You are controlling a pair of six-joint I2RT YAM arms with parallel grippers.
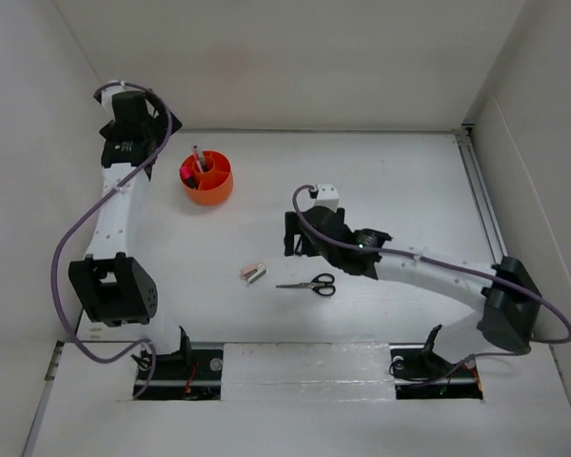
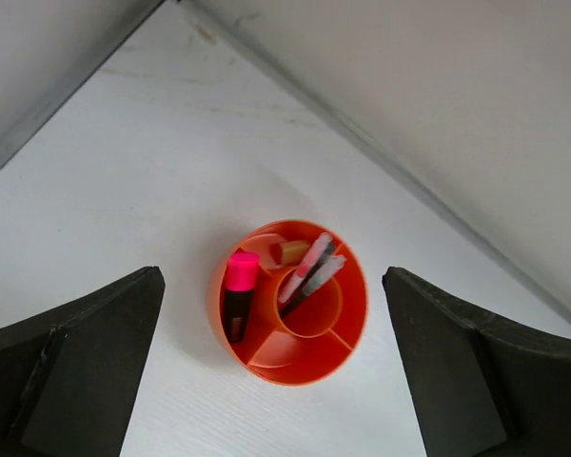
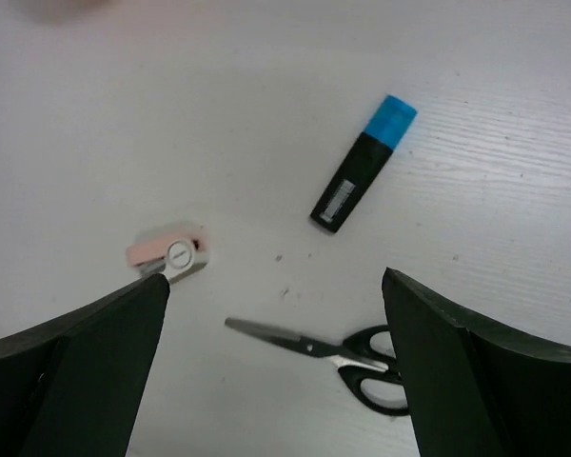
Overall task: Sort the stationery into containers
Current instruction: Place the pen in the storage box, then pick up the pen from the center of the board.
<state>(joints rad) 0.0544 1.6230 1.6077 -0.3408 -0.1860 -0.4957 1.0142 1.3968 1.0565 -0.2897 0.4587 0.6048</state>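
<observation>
The round orange tub (image 1: 206, 178) stands at the back left. In the left wrist view the tub (image 2: 347, 333) holds a pink-capped highlighter (image 2: 238, 295), a tan eraser (image 2: 288, 251) and two thin pens (image 2: 309, 271) in its centre cup. My left gripper (image 1: 143, 129) hovers high beside it, open and empty (image 2: 271, 276). My right gripper (image 1: 293, 234) is open and empty (image 3: 276, 281) above the middle of the table. Below it lie a blue-capped highlighter (image 3: 362, 178), black-handled scissors (image 3: 333, 347) and a small beige-silver stapler (image 3: 171, 255). Scissors (image 1: 309, 284) and stapler (image 1: 254, 273) also show from above.
White walls close the table in at the back and on both sides. A metal rail (image 1: 483, 205) runs along the right edge. Purple cables loop off both arms.
</observation>
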